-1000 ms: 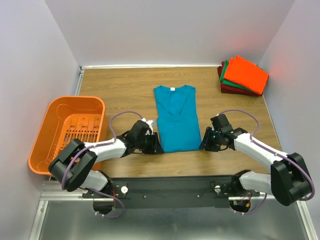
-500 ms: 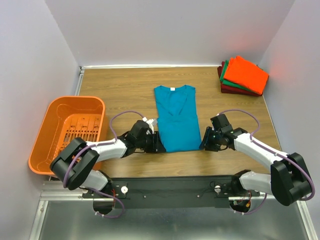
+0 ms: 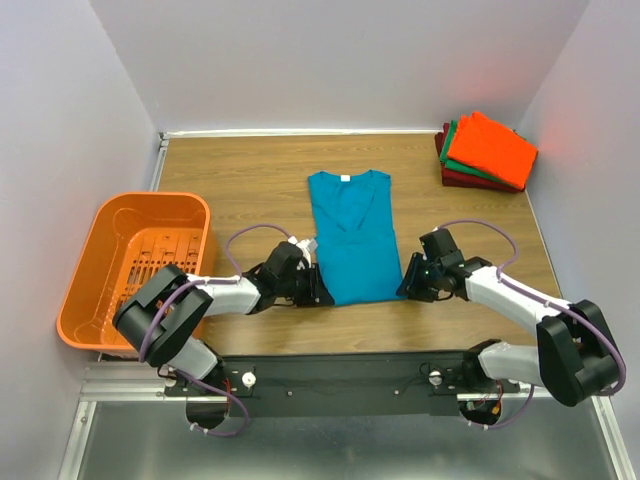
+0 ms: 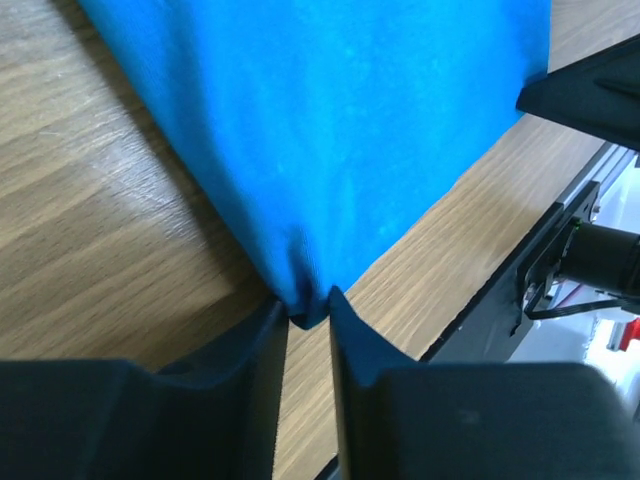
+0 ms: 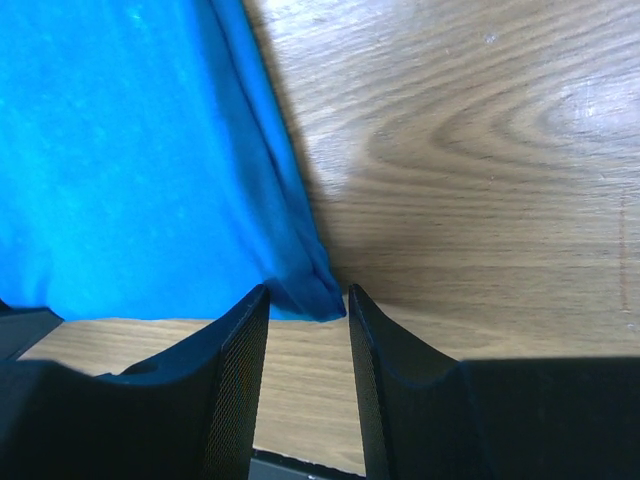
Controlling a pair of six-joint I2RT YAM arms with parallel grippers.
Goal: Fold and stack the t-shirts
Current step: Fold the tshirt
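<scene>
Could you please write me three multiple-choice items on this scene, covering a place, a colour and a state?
1. Where is the basket? A. left edge B. far right C. centre
2. On the stack, the top shirt is: A. green B. orange C. teal
3. The teal shirt is: A. in the basket B. held aloft C. lying on the table
Answers: A, it sits at the table's left; B, orange tops green and dark red; C, it rests on the wood.
</scene>
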